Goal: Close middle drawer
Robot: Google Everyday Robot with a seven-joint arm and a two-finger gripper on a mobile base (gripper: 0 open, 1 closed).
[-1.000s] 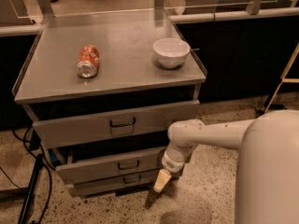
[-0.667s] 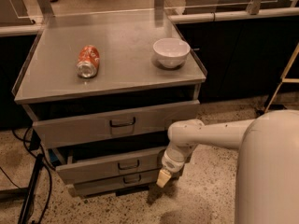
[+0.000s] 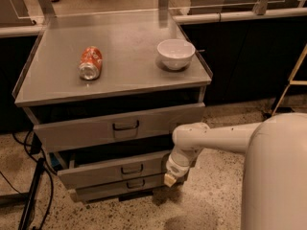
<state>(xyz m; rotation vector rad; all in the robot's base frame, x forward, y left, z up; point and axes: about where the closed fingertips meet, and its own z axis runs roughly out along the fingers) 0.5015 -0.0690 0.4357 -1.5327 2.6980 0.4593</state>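
Observation:
The middle drawer point(image 3: 112, 170) is a low grey steel front with a small dark loop handle point(image 3: 131, 169). It stands pulled out a little, with a dark gap above it. The taller top drawer point(image 3: 120, 127) is also pulled out above it, and the lowest drawer point(image 3: 120, 187) sits just below. My white arm reaches in from the right and down. My gripper point(image 3: 169, 178) is at the right end of the middle drawer's front, touching or nearly touching it.
The cabinet top point(image 3: 124, 71) carries a red can point(image 3: 90, 63) lying on its side and a white bowl point(image 3: 175, 53). Black cables point(image 3: 33, 195) run down the floor at the cabinet's left. A wooden stand leg point(image 3: 290, 83) is at the far right.
The gripper has closed, staying in about the same place. The drawers look unchanged.

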